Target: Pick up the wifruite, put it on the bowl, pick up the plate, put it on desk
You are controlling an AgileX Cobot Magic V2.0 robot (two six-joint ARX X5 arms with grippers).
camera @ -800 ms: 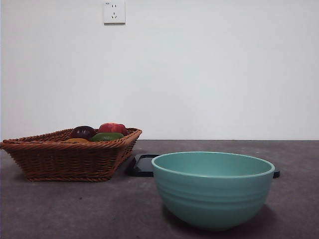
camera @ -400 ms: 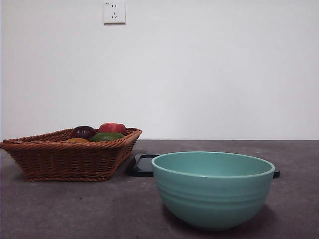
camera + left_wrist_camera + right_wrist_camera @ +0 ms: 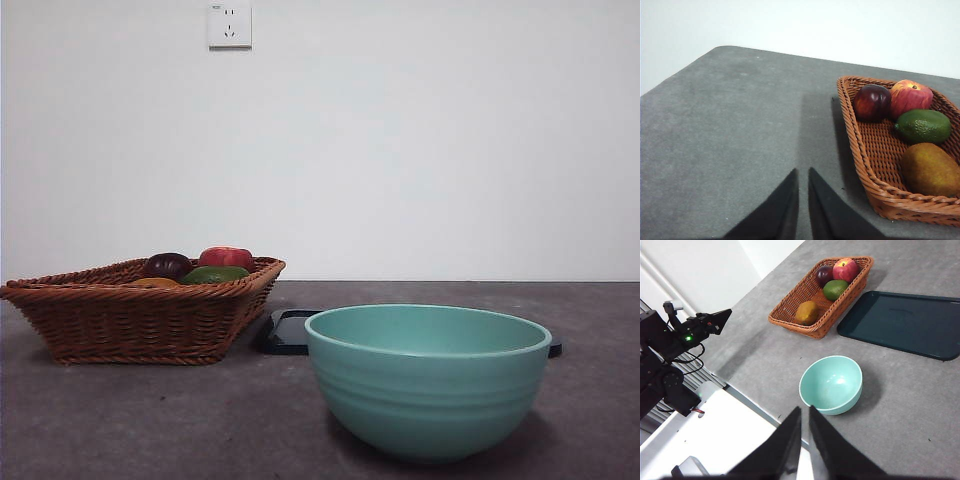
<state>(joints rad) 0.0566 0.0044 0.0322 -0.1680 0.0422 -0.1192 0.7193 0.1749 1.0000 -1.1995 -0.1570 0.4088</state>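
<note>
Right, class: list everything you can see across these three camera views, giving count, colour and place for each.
wicker basket: one, brown, on the desk beside the tray
wifruite: one, brownish-orange, in the basket
green fruit: one, in the basket
dark purple fruit: one, in the basket
red fruit: one, in the basket
bowl: one, mint green, empty, on the desk
tray: one, dark, flat on the desk
desk: one, grey
wall socket: one, white, on the wall
left gripper: black, shut, near the basket
right gripper: black, shut, high up, back from the bowl

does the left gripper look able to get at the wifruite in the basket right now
Probably yes. The wifruite lies uncovered at the near end of the basket, with nothing over it. The left gripper is shut beside the basket, so it must open first.
</note>
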